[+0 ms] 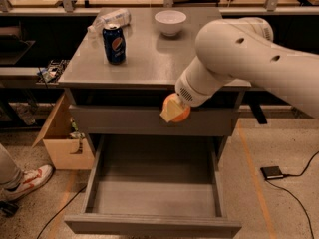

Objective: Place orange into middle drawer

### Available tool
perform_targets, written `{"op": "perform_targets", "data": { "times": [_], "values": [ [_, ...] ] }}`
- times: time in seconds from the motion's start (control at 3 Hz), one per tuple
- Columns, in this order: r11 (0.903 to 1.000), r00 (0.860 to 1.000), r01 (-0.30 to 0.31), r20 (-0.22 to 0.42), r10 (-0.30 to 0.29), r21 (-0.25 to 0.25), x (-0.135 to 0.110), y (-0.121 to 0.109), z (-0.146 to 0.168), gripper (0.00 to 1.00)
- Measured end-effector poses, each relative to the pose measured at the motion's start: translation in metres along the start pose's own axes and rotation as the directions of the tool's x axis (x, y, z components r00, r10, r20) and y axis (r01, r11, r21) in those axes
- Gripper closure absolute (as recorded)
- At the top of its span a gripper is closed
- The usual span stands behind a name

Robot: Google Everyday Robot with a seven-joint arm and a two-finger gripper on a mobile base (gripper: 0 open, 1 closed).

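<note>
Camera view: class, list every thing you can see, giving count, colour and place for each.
orange: one, orange, in the gripper, level with the closed drawer front.
middle drawer: one, grey, pulled open, lowest.
closed drawer front: one, grey, under the cabinet top.
cabinet top: one, grey.
soda can: one, blue, upright, top left.
bowl: one, white, top rear.
plastic bottle: one, clear, lying behind the can.
cardboard box: one, brown, floor left.
shoe: one, white and red, far left.
black device: one, floor right, cabled.
arm: one, white, from the right.
gripper: one, fingers shut on the orange.
</note>
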State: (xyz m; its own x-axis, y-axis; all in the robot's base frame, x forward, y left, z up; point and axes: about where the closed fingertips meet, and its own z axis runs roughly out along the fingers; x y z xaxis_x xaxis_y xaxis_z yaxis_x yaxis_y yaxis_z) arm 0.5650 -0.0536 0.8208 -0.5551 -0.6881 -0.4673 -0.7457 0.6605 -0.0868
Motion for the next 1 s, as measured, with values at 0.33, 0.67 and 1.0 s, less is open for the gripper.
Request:
{"op": "perform_targets", "data": {
  "times": [0.33,0.67,1.0],
  "values": [
    [0.9962,0.986,-0.085,-0.143,0.087,0.015,0.068,0.034,0.041,1.00],
    [0.9852,0.953,-0.171,-0.255,0.166,-0.001,0.115,0.061,0.080,1.00],
    [0.9852,0.953,-0.171,-0.255,0.166,-0.001,0.115,0.061,0.080,1.00]
  ]
}}
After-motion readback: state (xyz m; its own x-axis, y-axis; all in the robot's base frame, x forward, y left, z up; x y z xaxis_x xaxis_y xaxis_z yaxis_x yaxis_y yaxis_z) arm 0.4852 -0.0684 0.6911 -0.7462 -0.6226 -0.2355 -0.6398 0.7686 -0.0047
